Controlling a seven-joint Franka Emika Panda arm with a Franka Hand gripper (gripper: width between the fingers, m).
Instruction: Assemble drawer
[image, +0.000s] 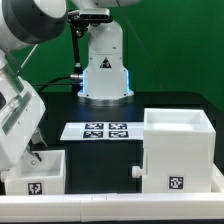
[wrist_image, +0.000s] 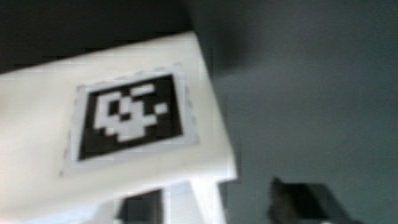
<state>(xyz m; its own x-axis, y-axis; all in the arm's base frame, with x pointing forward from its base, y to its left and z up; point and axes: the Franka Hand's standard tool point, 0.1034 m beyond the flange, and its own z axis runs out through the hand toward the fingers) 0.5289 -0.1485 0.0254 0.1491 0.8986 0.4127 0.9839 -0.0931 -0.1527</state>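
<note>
A small white open box, the drawer's inner part (image: 42, 172), stands at the exterior view's lower left with a marker tag on its front. My gripper (image: 33, 150) reaches down at its far wall. In the wrist view a white panel with a black marker tag (wrist_image: 128, 112) fills the left half of the frame, and its edge wall (wrist_image: 206, 195) runs between my two dark fingertips. My gripper (wrist_image: 222, 202) stands open astride that wall, with a gap on one side. The large white drawer housing (image: 180, 150) stands apart at the exterior view's right.
The marker board (image: 105, 130) lies flat at the table's middle. The robot base (image: 103, 70) stands behind it. A white rail (image: 120, 205) runs along the table's front edge. A green backdrop is behind.
</note>
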